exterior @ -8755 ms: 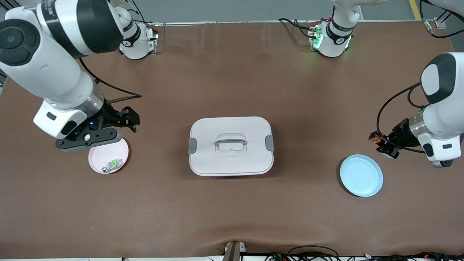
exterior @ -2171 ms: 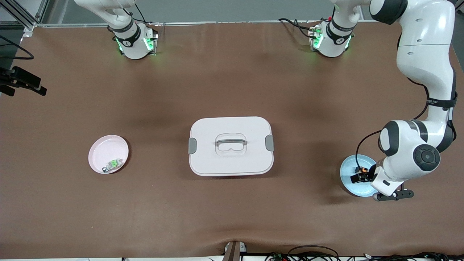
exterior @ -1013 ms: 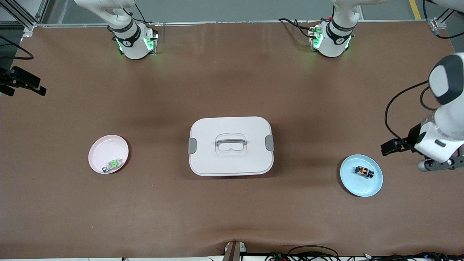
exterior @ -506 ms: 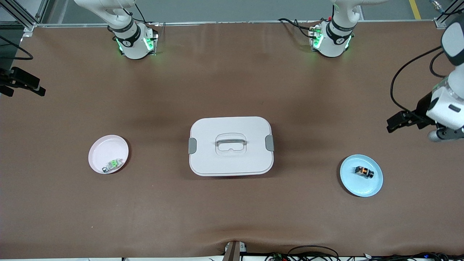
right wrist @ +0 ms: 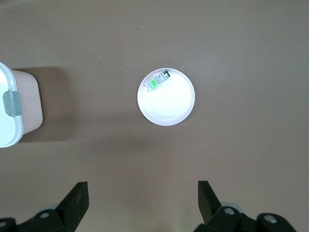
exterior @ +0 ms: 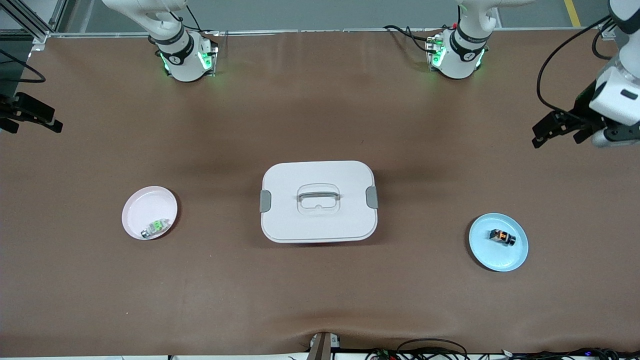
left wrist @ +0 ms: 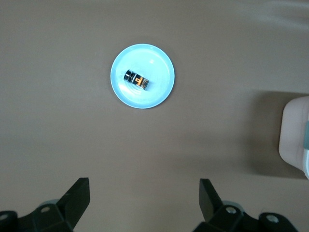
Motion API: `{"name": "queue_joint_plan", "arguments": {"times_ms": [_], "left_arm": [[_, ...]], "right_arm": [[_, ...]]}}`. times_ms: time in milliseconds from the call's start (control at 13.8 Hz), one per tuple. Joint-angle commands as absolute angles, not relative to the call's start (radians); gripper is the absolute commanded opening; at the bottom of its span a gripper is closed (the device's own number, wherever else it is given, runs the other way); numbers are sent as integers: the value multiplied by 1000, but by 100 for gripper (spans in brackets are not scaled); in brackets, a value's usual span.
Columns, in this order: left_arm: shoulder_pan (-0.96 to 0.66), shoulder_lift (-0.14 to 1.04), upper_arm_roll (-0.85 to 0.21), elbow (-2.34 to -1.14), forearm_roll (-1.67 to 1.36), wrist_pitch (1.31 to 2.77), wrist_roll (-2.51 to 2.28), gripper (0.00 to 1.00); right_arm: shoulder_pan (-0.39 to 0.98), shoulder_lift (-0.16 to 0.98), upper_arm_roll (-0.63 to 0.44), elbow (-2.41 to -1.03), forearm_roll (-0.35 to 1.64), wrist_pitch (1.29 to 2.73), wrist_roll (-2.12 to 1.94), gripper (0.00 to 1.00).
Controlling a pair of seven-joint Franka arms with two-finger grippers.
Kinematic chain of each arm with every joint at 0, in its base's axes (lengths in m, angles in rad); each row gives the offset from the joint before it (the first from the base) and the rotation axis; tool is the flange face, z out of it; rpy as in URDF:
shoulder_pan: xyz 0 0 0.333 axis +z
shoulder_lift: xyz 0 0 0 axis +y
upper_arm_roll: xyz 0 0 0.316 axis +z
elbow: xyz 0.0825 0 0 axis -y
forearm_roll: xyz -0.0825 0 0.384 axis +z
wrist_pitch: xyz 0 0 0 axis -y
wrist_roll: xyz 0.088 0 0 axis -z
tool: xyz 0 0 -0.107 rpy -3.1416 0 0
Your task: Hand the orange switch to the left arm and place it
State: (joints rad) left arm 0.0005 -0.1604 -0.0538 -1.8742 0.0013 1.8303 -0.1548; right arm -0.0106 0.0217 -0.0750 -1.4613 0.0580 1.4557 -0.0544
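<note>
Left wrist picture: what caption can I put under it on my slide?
The open left gripper hangs high over the brown table, looking down at the orange switch lying in the blue plate.

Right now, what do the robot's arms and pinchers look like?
Both arms are white with black bands, and green lights glow on their round bases. The left arm trails a looping black cable. The left gripper and right gripper are black, each with two blocky fingers.
</note>
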Motion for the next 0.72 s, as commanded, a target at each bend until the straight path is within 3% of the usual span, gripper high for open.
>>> {"name": "queue_joint_plan", "arguments": {"times_ms": [0, 651], "left_arm": [[3, -218, -71, -1928, -15, 1841, -126, 100], [-2, -203, -58, -1867, -12, 1812, -22, 100]], "right_arm": [[-28, 9, -64, -1471, 51, 1460, -51, 100], [-28, 9, -64, -1471, 46, 1456, -52, 100]]}}
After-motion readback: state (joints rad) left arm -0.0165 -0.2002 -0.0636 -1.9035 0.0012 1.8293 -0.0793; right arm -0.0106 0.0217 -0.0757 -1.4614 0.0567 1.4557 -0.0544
